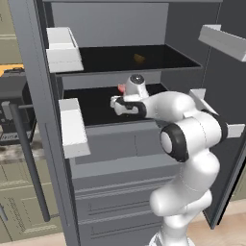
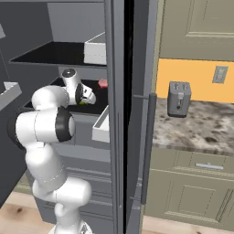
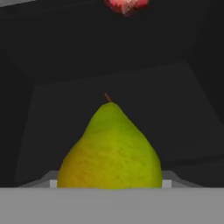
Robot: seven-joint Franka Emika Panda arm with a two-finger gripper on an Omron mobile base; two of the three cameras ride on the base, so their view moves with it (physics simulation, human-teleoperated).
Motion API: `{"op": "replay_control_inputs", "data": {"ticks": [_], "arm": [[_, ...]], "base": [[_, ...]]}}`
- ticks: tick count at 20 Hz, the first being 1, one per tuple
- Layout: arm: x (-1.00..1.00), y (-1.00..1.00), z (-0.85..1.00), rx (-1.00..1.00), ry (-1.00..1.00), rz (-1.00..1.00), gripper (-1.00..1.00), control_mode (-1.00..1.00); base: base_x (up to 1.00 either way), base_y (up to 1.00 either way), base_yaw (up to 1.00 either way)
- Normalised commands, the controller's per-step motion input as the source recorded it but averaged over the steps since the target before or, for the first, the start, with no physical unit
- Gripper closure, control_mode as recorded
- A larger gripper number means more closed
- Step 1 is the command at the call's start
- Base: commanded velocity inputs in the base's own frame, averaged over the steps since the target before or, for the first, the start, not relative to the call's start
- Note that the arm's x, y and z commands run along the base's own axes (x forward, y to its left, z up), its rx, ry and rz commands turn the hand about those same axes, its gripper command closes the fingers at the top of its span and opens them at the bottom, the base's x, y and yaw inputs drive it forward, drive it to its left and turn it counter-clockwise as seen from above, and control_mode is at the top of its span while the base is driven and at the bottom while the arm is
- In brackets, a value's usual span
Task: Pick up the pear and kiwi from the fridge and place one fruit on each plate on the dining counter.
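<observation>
Arm reached into the fridge [image 1: 144,144], hand over the lower black shelf [image 1: 98,103]. Gripper [image 3: 109,186] was clenched on the pear [image 3: 109,148]: hand view had the yellow-green fruit right up close, stem pointing away, fingertips hidden at its sides. Base views couldn't show that grip; in the right base view just a sliver of green pear [image 2: 82,102] peeked out under the hand, gripper [image 2: 87,98] tips hidden behind the wrist.

Left base view: hand [image 1: 126,106] blocked the pear altogether, but it showed a pink lump [image 1: 121,88] farther back on the same shelf, just left of the wrist. Same lump [image 3: 127,5] sat at the top edge of the hand view, beyond the pear, and in the right base view [image 2: 103,83] near the door edge.

Left base view alone gave a small yellowish-brown item [image 1: 139,58] on the upper shelf, too small to ID, plus white door bins [image 1: 62,48] at left and grey drawers [image 1: 120,202] below.

Right base view alone had a toaster [image 2: 178,98] on the marble wall counter [image 2: 201,130] to the right of the fridge door.
</observation>
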Motion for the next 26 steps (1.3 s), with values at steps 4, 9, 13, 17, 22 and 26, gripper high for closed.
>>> {"op": "replay_control_inputs", "data": {"ticks": [4,9,13,17,22,26], "arm": [[-0.82,-0.03,0.38,0.08,-0.13,-0.01,1.00,-1.00],[-0.66,-0.07,0.63,0.12,-0.06,-0.04,1.00,-1.00],[-0.43,-0.13,0.85,0.08,0.00,-0.07,1.00,-1.00],[-0.40,-0.05,0.78,0.07,0.09,-0.05,1.00,-1.00],[-0.70,0.00,0.37,0.01,0.17,-0.01,1.00,-1.00],[-0.90,0.00,0.31,0.00,0.14,0.00,1.00,-1.00]], "base": [[0.00,0.00,0.00],[0.00,0.00,0.00],[0.00,0.00,0.00],[0.00,0.00,0.00],[0.00,0.00,0.00],[0.00,0.00,0.00]]}}
